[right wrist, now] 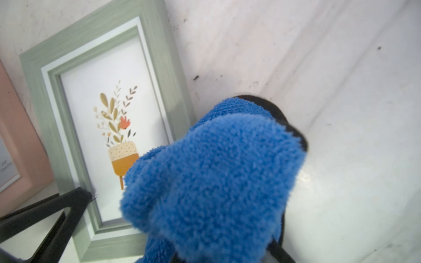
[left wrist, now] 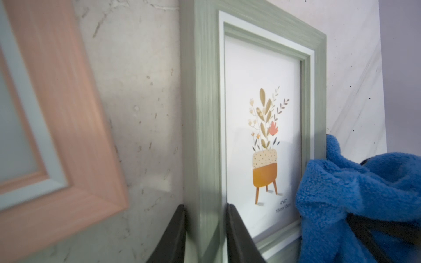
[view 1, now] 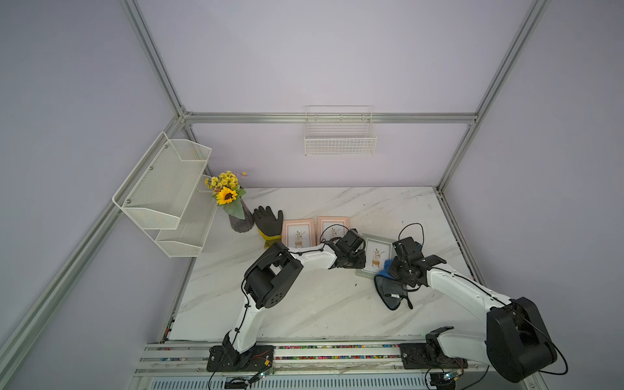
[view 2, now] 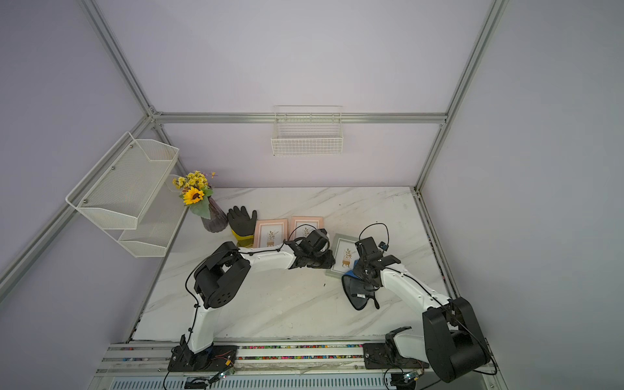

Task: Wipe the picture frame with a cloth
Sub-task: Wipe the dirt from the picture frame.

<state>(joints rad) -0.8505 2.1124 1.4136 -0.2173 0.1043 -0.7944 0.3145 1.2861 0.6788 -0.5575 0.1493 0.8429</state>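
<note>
Top views open on the far left, where a white mesh rack (view 1: 165, 196) hangs on the wall. Next comes a dark vase (view 1: 240, 223) of yellow flowers on the marble bench (view 1: 304, 304), and just right of it a black glove (view 1: 268, 219) with a yellow cuff. Moving along, two pink frames (view 1: 299, 233) sit side by side. Now the action: the left pincer (left wrist: 205, 211) reaches in from the left, and the left wrist view shows its two dark fingers (left wrist: 237, 234) squeezing the left rail of the green frame (view 1: 376, 253), one on the outer side, one on the front. That frame sits right of centre, just beside the pink pair. Over to the right pincer (view 1: 395, 271), buried in the cloth (right wrist: 216, 182) and clamped tight on a blue bunch of it. The bunch covers the frame's near right corner, while the dark grey reverse (view 1: 391, 293) trails on the bench nearer to us. High on the far wall hangs a wire basket (view 1: 340, 141).
</note>
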